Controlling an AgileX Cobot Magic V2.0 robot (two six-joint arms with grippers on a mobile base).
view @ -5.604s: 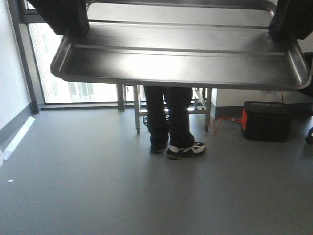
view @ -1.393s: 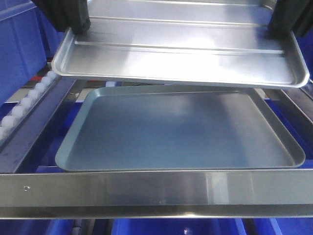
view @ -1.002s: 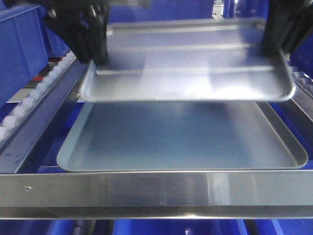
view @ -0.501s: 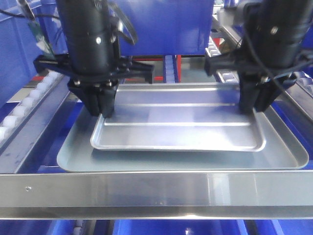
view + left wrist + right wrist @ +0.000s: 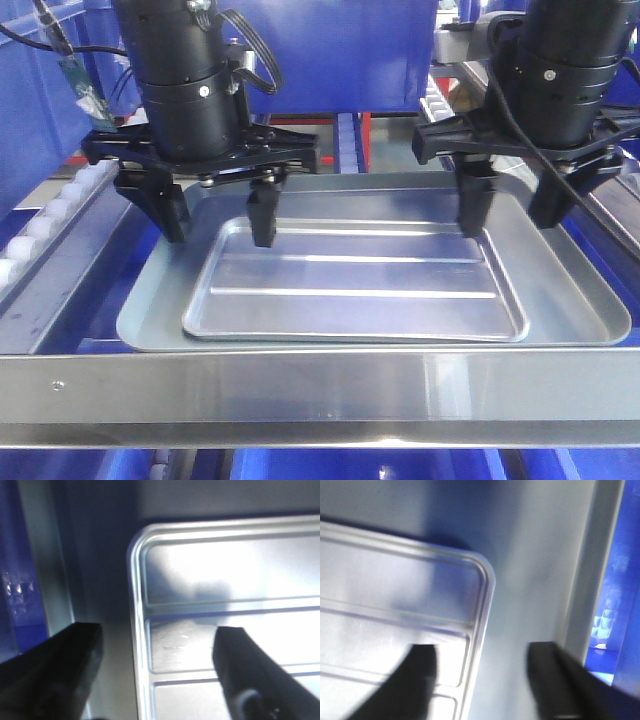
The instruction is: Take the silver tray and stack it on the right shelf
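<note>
The silver tray (image 5: pixel 355 285), shiny with two lengthwise ridges, lies flat inside the larger dull grey tray (image 5: pixel 580 300) on the shelf (image 5: pixel 320 395). My left gripper (image 5: pixel 215 215) hangs open over the tray's left end, one finger outside its rim and one inside. My right gripper (image 5: pixel 512 205) is open over the right end in the same way. In the left wrist view the tray's corner (image 5: pixel 137 545) lies between the spread fingers of the left gripper (image 5: pixel 157 635). The right wrist view shows the right gripper (image 5: pixel 481 650) straddling the tray's rim (image 5: pixel 487 585). Neither touches the tray.
White rollers (image 5: pixel 50 215) run along the shelf's left rail, and more show at the right (image 5: pixel 440 100). Blue bins stand behind (image 5: pixel 330 50) and at the left (image 5: pixel 40 110). The wide steel front crossbar spans the near edge.
The silver tray came down onto the grey tray. Both grippers have opened and let go of it.
</note>
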